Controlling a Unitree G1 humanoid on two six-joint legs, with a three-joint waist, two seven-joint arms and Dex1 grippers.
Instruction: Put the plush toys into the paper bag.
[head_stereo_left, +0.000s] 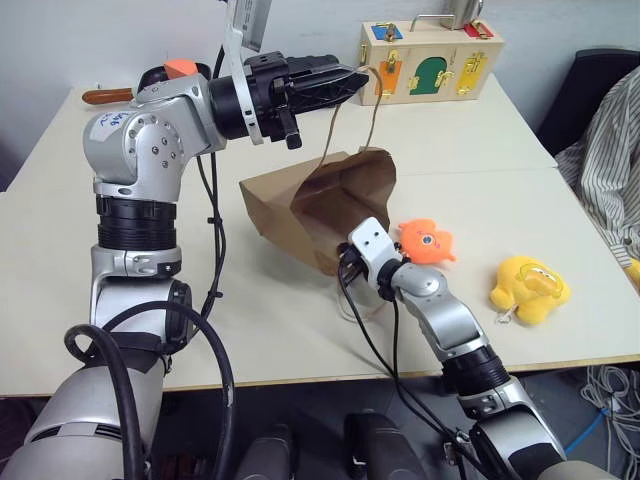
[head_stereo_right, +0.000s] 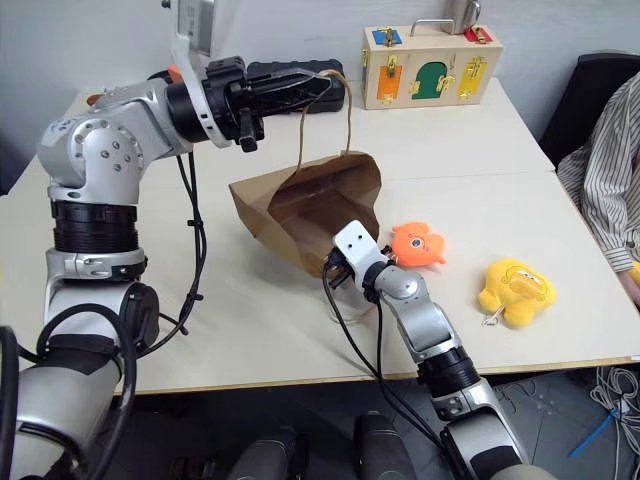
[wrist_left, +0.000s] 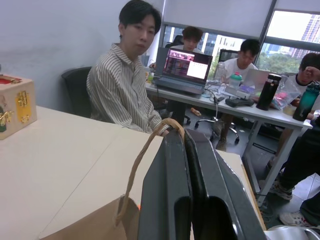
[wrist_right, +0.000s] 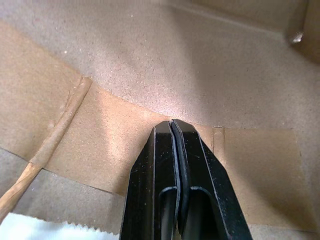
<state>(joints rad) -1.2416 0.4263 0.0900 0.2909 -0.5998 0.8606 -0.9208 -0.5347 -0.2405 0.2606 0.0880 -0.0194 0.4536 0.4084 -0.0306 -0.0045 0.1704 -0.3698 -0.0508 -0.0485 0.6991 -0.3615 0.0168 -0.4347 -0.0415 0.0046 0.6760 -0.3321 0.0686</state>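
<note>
Head views: my left gripper (head_stereo_left: 352, 82) is raised above the bench (head_stereo_left: 480, 160), fingers pressed together on a cord handle (head_stereo_left: 376, 105) of the paper bag (head_stereo_left: 310, 205). The bag lies tipped on its side, mouth towards me and held open. My right gripper (wrist_right: 172, 125) is at the bag's lower mouth edge, the right forearm lying between me and the toys. The orange plush toy (head_stereo_left: 427, 241) sits on the bench just beside the bag's mouth, close to the right wrist; the yellow plush toy (head_stereo_left: 530, 288) lies farther right, apart from the bag. Behind stand a wooden latch box (head_stereo_left: 430, 62) and a black case (head_stereo_right: 290, 72). A person in a striped shirt (head_stereo_left: 612, 160) sits at the right edge.

Left wrist view: fingers shut, handle looped over their tips; seated people and a laptop (wrist_left: 185, 70) beyond.

Right wrist view: fingers shut, the bag's paper beyond them.
</note>
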